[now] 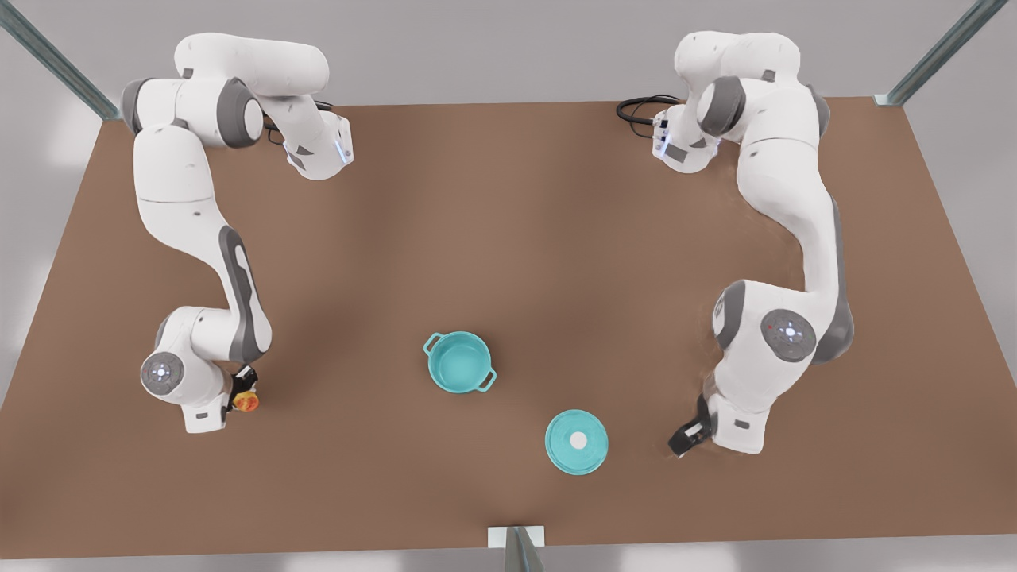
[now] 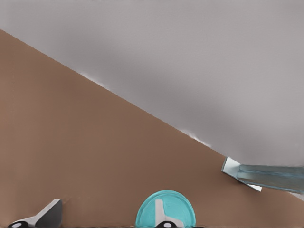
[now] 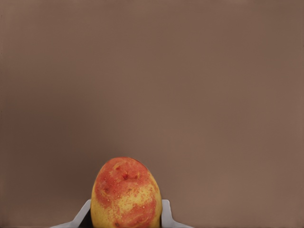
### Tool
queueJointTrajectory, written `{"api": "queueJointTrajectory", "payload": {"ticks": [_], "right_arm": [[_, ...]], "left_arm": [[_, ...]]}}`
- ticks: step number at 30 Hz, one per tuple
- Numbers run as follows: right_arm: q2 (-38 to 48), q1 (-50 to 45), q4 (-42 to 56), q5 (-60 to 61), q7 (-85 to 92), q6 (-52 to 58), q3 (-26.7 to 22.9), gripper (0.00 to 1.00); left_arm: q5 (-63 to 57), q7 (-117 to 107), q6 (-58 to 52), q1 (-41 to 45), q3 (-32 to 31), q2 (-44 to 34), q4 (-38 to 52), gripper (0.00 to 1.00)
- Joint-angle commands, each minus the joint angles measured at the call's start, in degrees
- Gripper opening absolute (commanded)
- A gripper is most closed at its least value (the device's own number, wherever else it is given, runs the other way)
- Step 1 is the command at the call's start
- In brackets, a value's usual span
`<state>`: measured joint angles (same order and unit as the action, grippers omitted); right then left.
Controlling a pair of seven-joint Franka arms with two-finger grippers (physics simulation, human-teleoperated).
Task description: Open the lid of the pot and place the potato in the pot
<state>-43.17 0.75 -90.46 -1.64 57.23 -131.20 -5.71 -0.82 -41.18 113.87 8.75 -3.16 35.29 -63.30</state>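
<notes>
Brown table with two white arms on it. Right gripper low near the edge at the front view's left, pinching the potato between its fingers. Same potato seen close up in the right wrist view, yellow with red patches, a finger on each side. Pot open near the middle of the table, teal inside, nothing in it. Pot lid lying flat on the table beside the pot, closer to the near edge, white knob up. Left gripper low near the lid, apart from it, fingers spread and holding nothing.
</notes>
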Motion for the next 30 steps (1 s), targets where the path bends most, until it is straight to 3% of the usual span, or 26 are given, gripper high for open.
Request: {"api": "queueJointTrajectory", "payload": {"ticks": [1, 10, 19, 30], "right_arm": [[0.9, -0.13, 0.02, -0.3, 1.92, 1.56, -0.01, 0.49], [6.7, -12.69, 1.08, 3.74, 1.22, 7.01, 0.08, 0.49], [6.7, -28.78, 6.17, 4.63, -15.13, 11.5, -0.01, 0.49], [1.17, -37.57, 10.83, 10.34, -24.09, 10.36, 0.52, 0.49]], "left_arm": [[5.48, 41.53, -14.26, -3.56, 1.49, -23.81, -26.79, 1.0], [5.48, 41.45, -14.64, -5.41, 1.75, -24.84, -27.49, 1.0], [5.48, 40.83, -14.9, -5.41, 1.67, -25.36, -27.66, 1.0], [5.39, 40.83, -14.2, -5.33, 1.58, -24.84, -28.19, 1.0]]}}
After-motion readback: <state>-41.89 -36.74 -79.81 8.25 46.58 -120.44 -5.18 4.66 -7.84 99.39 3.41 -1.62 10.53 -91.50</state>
